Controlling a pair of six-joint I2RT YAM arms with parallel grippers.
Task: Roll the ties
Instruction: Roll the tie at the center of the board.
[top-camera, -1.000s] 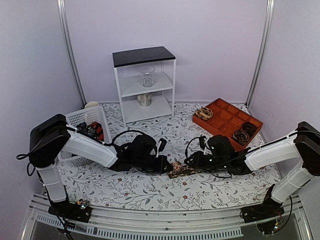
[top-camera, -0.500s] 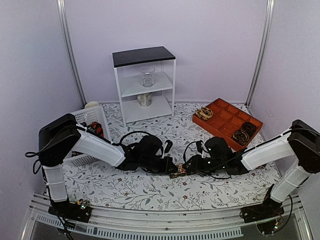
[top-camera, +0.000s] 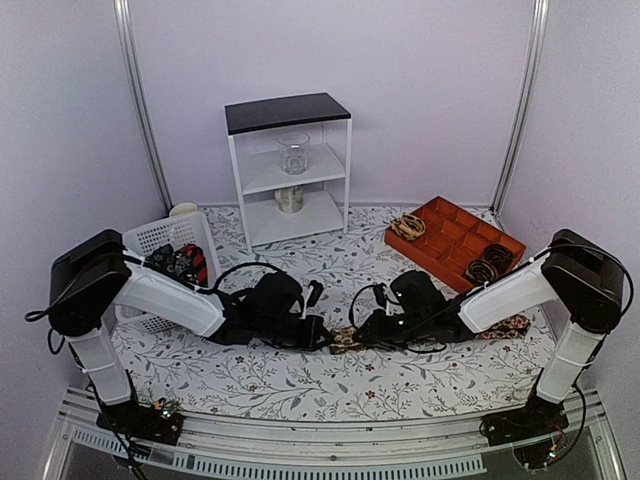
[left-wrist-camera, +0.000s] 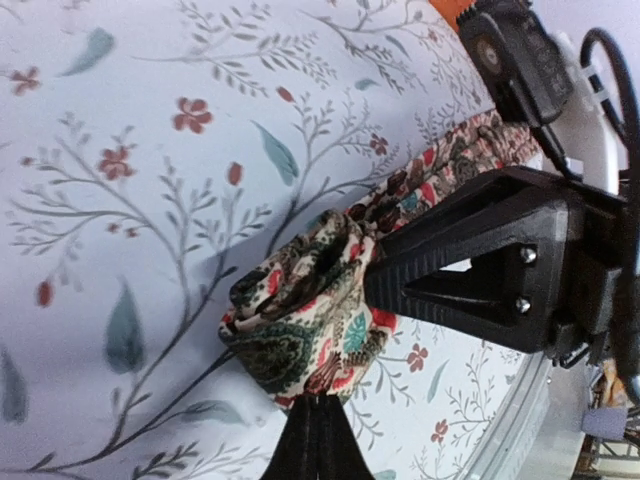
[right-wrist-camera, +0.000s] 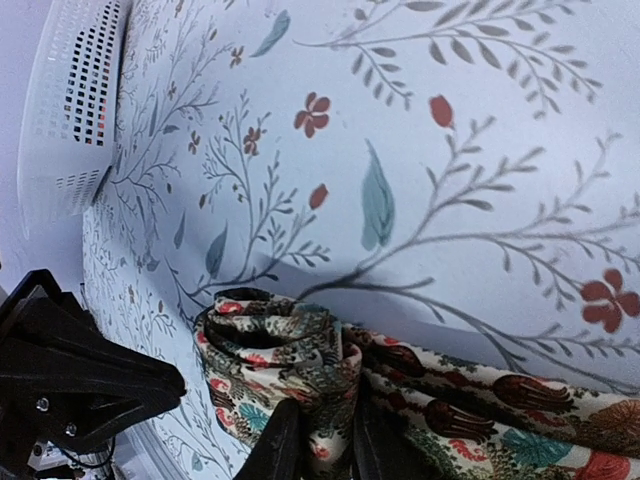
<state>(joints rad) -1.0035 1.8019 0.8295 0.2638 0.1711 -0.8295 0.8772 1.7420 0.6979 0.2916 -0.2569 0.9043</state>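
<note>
Under both grippers, spread wide: table in a pale cloth printed with sprigs and small red flowers.

Well beyond the grippers, against the back wall: white shelf unit with a dark top, glass jar on its middle shelf.

Stretched in low from either side, nearly tip to tip over the near middle of the cloth: left arm and right arm, white shells, black wrists.

Far out to the left of the left gripper, behind its arm: white basket, dark and red things inside.

Well off beyond the right gripper, to its right: orange tray of compartments, coiled ties in some of them.

Between the two grippers, lying on the cloth: tie, cream with red, teal and dark print. End wound into a small loose roll, the rest trailing flat along the cloth on the right gripper's side, back under that arm.

Right gripper: clamped on the tie, one finger on each side of the roll's outer turns.

Left gripper: pinched fully together, tips meeting the roll's edge on the side away from the right gripper. Cannot tell whether any fabric sits between the tips.
</note>
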